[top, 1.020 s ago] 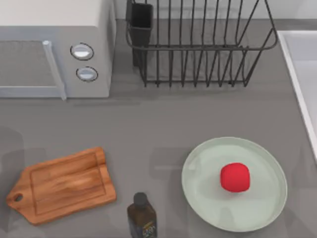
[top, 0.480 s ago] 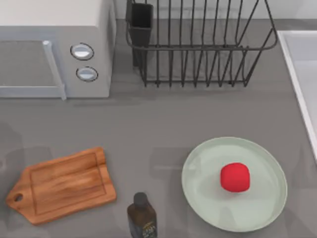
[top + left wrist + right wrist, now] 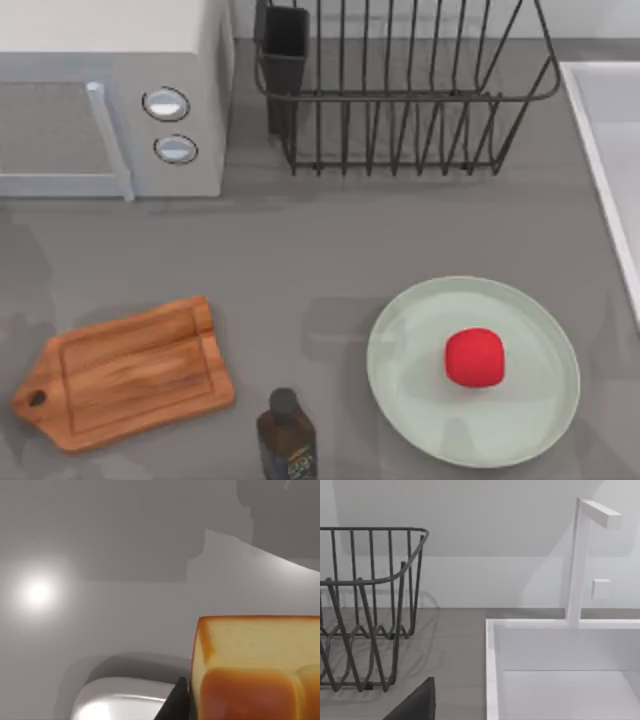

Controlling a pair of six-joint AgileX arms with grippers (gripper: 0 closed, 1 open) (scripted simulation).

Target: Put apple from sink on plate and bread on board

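Close by, bread (image 3: 255, 670) beside dark fingers (image 3: 175, 705)

No legible text, number or brand appears. The dark bottle (image 3: 286, 436) at the surface's near edge carries a label whose print is too small to read.

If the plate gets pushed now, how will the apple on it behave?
The apple looks round and smooth, so it would probably roll. The plate has only a shallow rim, which might not stop it. It lies near the middle, giving some margin.
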